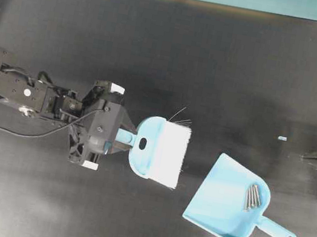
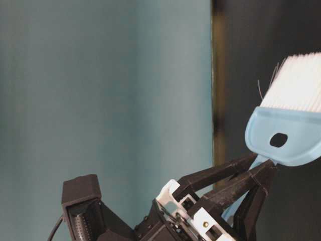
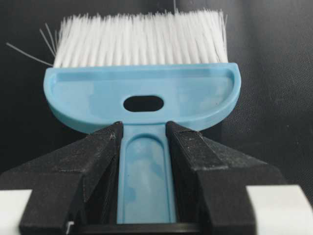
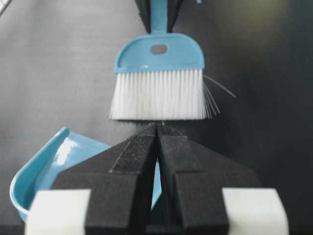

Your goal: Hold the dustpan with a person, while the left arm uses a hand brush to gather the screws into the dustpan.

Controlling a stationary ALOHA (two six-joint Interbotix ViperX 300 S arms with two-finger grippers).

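The left gripper (image 3: 144,142) clamps the light blue plastic hand brush (image 1: 156,149) by its handle. The right gripper (image 4: 157,128) has its jaws pressed together, empty. Thin silver screws (image 1: 253,198) lie in the light blue plastic dustpan (image 1: 223,203) — partly hidden in the right wrist view.

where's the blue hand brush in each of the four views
Overhead: light blue plastic hand brush with white bristles, left of centre, held by the left gripper.
Table-level: upper right, bristles up.
Left wrist: centre, handle between the jaws.
Right wrist: top centre.
Shared landmark: the oval hole in its head.
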